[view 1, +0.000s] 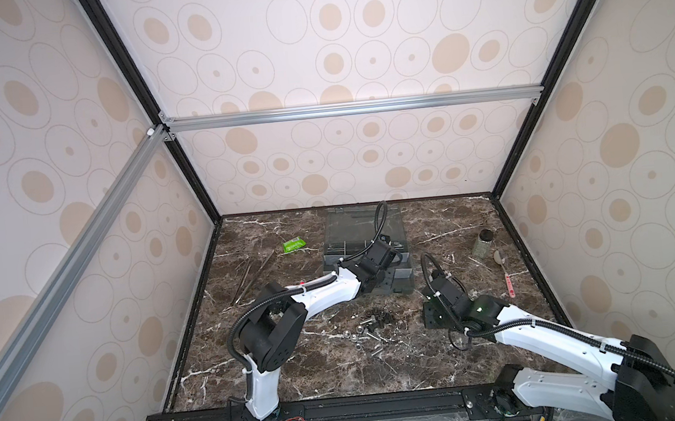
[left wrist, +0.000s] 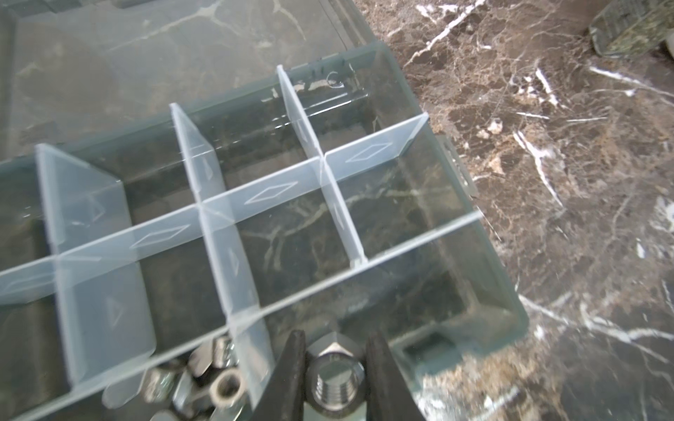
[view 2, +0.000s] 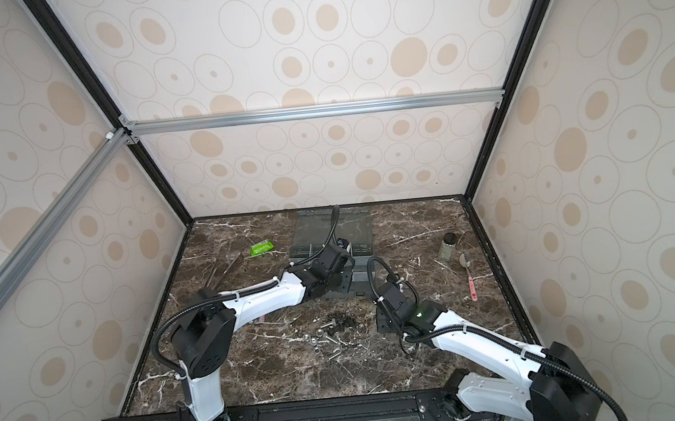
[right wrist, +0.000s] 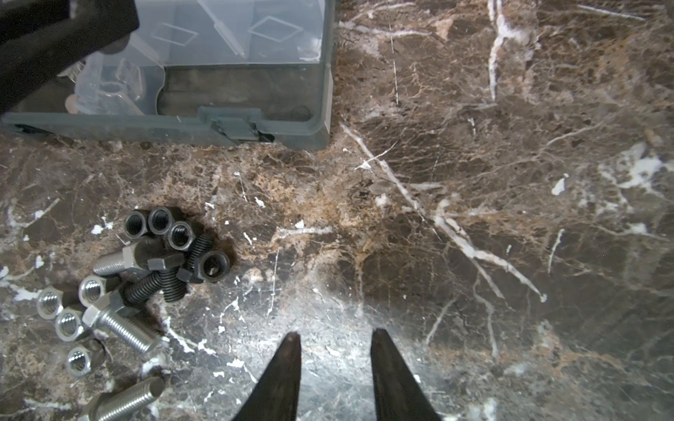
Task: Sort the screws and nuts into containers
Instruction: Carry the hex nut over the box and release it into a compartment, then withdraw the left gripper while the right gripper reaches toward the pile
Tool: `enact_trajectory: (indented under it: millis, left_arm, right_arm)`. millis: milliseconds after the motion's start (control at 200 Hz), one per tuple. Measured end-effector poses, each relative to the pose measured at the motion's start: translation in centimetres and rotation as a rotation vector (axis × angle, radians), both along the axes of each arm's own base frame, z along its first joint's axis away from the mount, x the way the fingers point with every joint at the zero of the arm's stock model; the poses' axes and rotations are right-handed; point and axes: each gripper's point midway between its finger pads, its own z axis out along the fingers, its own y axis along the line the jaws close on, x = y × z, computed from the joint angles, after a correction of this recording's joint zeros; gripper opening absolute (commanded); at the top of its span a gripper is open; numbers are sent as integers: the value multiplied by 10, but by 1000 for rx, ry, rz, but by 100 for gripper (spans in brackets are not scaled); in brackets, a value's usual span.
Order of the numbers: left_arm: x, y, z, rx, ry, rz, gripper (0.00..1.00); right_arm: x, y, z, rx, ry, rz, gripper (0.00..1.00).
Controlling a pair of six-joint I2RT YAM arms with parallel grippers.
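Your left gripper is closed to a narrow gap on a silver hexagonal threaded fastener, with a black finger pressed against each side. You cannot tell whether it is a nut or a bolt seen end-on. The gripper hangs over the grey translucent plastic organiser box, above a compartment along its front wall. Just across the clear plastic divider, the neighbouring compartment holds a cluster of small silver hex nuts.

Your right gripper has its jaws moderately apart with nothing between them. It hovers over the bare brown marble tabletop, near the box's front corner.

In both top views the unsorted pile lies on the marble in front of the box, between your two arms. It contains black threaded screws, black hex nuts, loose silver nuts and silver hex-head screws, all touching or just beside one another.
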Motion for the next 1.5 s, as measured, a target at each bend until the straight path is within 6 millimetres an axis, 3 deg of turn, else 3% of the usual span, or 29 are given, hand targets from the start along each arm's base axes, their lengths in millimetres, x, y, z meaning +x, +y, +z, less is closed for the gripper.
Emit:
enact_trajectory:
  millis: [240, 475, 660, 1145, 1500]
  left_arm:
    - [0, -6, -20, 7, 44, -17, 32]
    - [0, -10, -19, -11, 49, -22, 46]
    - [-3, -8, -17, -29, 46, -27, 47]
    - [-15, 21, 28, -142, -30, 16, 48]
    - [-29, 51, 35, -176, -43, 75, 48]
  right_arm:
    - [-5, -7, -1, 0, -8, -15, 36]
    - [-8, -11, -1, 5, -15, -29, 36]
    - [-9, -12, 0, 10, -15, -38, 36]
    - [-10, -13, -3, 12, -4, -46, 36]
    - [-8, -7, -12, 10, 19, -35, 36]
